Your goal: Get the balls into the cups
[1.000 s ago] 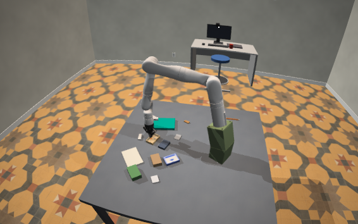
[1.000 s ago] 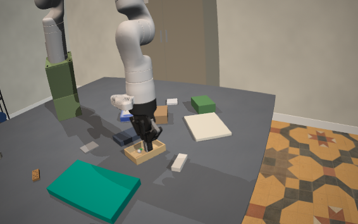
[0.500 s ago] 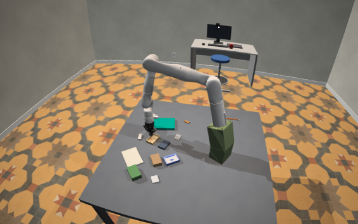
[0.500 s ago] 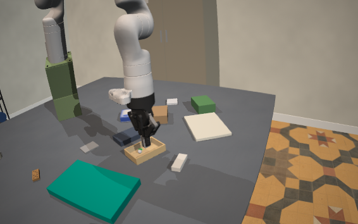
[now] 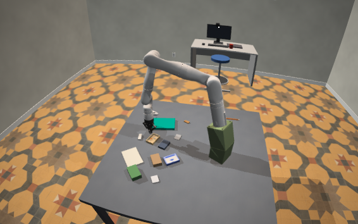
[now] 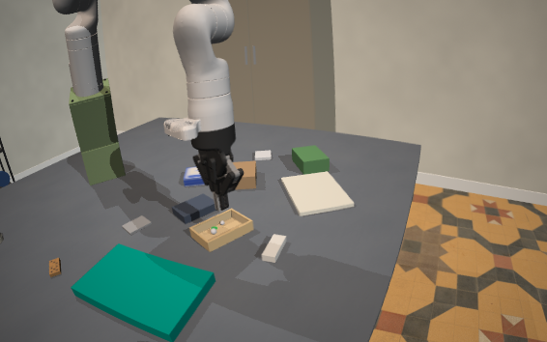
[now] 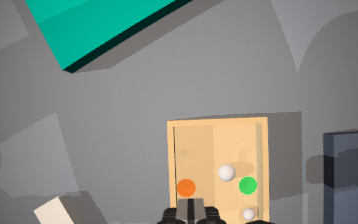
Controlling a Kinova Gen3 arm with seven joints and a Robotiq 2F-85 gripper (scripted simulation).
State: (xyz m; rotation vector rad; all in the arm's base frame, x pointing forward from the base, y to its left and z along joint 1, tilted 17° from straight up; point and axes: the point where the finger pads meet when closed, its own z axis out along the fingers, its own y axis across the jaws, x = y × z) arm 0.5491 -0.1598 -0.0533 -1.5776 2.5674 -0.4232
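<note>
The wooden puzzle (image 5: 151, 143) (image 6: 231, 238) (image 7: 217, 121) lies on the table, looking flat. In the wrist view the large white ball (image 6: 214, 231) (image 7: 226, 172) is beside the green cup (image 7: 248, 185), up and left of it, outside it. The small white ball (image 6: 222, 222) (image 7: 249, 214) is below the green cup, near the right wall. The orange cup (image 7: 186, 188) is by the left wall with no ball in it. My gripper (image 5: 150, 130) (image 6: 220, 205) (image 7: 190, 202) is shut and empty, its tips low over the puzzle's far side in the exterior view; contact cannot be told. It hides the puzzle's lower part in the wrist view.
A dark blue box (image 5: 164, 145) (image 6: 193, 208) (image 7: 355, 175) and a small white block (image 5: 140, 136) (image 6: 273, 248) (image 7: 55, 210) lie near the puzzle. A teal slab (image 5: 165, 123) (image 6: 144, 290) (image 7: 95, 30) lies nearby. A cream board (image 5: 132, 157) (image 6: 317, 193) and a brown box (image 5: 155, 159) are farther off.
</note>
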